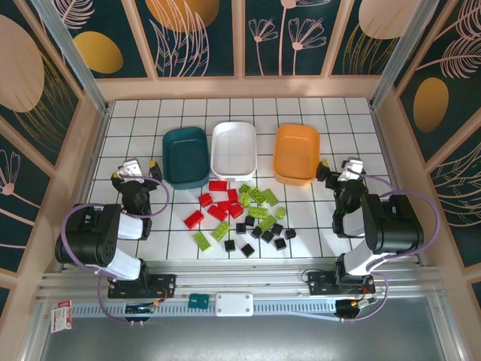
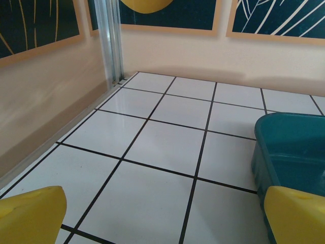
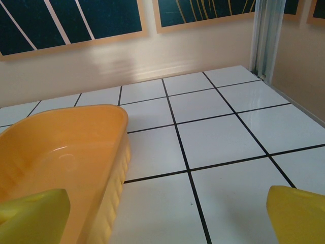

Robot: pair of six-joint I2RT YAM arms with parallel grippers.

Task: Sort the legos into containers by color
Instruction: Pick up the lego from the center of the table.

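Red legos point(image 1: 219, 203), lime-green legos point(image 1: 258, 200) and small black legos point(image 1: 262, 233) lie scattered on the tiled table in front of three empty containers: a dark teal one point(image 1: 186, 156), a white one point(image 1: 234, 149) and an orange one point(image 1: 296, 153). My left gripper point(image 1: 136, 170) rests open left of the teal tray, which fills the right edge of the left wrist view point(image 2: 294, 152). Bare tile lies between that gripper's point(image 2: 165, 223) yellow fingertips point(image 2: 30, 213). My right gripper point(image 1: 340, 169) stands open right of the orange tray point(image 3: 61, 152), with nothing in its point(image 3: 167, 218) span.
A walled enclosure surrounds the white tiled table point(image 1: 135, 128), with a metal post point(image 2: 112, 40) in the far left corner and another point(image 3: 266, 35) in the far right corner. Both arm bases sit at the near rail point(image 1: 233, 289).
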